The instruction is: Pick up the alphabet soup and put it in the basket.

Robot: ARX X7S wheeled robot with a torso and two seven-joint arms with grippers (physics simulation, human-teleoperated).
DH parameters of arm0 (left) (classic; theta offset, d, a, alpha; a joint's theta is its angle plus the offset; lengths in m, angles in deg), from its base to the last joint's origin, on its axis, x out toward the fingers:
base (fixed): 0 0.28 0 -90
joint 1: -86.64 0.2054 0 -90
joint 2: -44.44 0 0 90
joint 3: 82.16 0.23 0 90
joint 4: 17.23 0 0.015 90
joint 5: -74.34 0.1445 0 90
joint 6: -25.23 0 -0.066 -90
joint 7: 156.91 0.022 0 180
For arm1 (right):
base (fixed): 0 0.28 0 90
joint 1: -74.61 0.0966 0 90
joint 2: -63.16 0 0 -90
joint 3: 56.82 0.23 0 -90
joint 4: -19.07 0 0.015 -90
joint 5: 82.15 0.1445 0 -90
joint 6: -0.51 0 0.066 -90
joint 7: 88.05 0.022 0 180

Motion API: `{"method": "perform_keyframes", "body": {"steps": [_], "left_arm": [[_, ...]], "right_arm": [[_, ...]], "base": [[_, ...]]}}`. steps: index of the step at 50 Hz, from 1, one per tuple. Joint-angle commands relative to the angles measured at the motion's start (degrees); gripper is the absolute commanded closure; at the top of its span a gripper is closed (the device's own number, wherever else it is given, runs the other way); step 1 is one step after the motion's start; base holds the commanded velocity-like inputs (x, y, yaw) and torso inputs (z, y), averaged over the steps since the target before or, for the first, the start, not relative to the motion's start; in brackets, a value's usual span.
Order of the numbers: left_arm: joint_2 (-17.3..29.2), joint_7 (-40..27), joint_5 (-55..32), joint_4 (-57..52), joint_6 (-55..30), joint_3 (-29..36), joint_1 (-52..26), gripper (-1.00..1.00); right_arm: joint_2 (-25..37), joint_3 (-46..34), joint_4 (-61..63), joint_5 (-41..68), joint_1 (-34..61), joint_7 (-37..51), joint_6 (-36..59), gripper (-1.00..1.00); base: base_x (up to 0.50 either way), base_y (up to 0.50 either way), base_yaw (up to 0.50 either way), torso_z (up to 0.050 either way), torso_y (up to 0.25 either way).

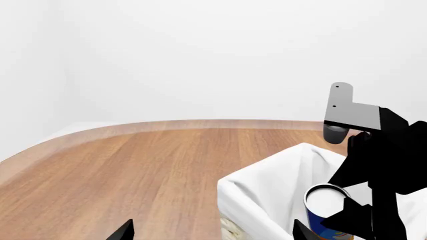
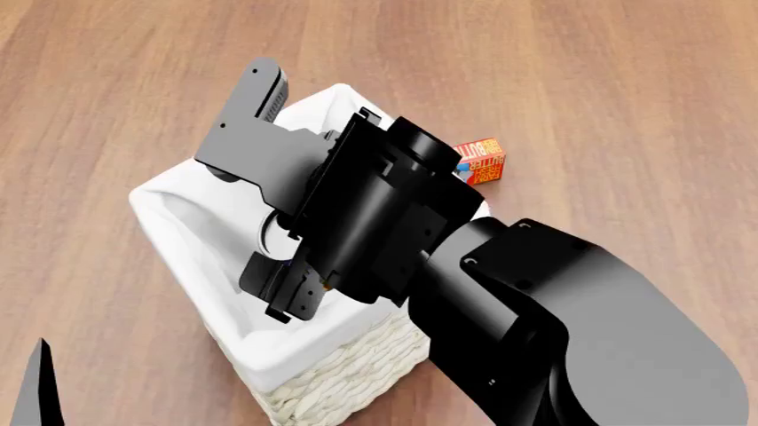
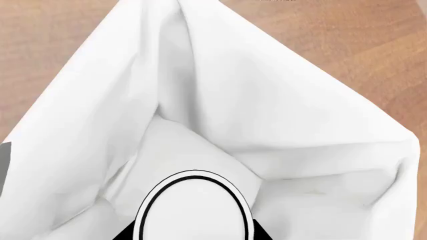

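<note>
The right arm fills the near side of the head view, reaching forward over the basket (image 2: 190, 222). Its right gripper (image 2: 284, 288) hangs inside the basket's opening, pinched on the alphabet soup (image 3: 193, 210), whose silvery-white top with a dark ring shows in the right wrist view between the two black fingertips (image 3: 127, 234). The can (image 1: 327, 212) sits above the white liner, within the basket's walls; whether it touches the cloth floor is hard to tell. From the left wrist view the blue label shows just under the rim of the can, beside the basket's liner (image 1: 267, 195). The left gripper (image 1: 210, 232) shows only two dark fingertips set well apart, spread open, near the basket. Right of the basket, close by its right-hand corner, lies a small orange-red box (image 2: 480, 160) on the wooden table (image 2: 616, 80).
</note>
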Motion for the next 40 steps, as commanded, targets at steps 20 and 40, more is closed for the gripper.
{"method": "perform_keyframes", "body": {"steps": [20,40], "left_arm": [[0.53,-0.45,-0.43,-0.18,0.55,-0.29,0.27,-1.00],[0.73,-0.68,-0.65,-0.41,0.85,-0.26,0.28,-1.00]], "right_arm": [[-0.04,0.17,-0.48,2.55,-0.03,2.07,-0.38,1.00],[-0.04,0.28,-1.69,2.66,0.33,3.85,-0.32,-1.00]], "base": [[0.00,0.00,0.00,0.001,0.001],[0.00,0.00,0.00,0.000,0.000]]}}
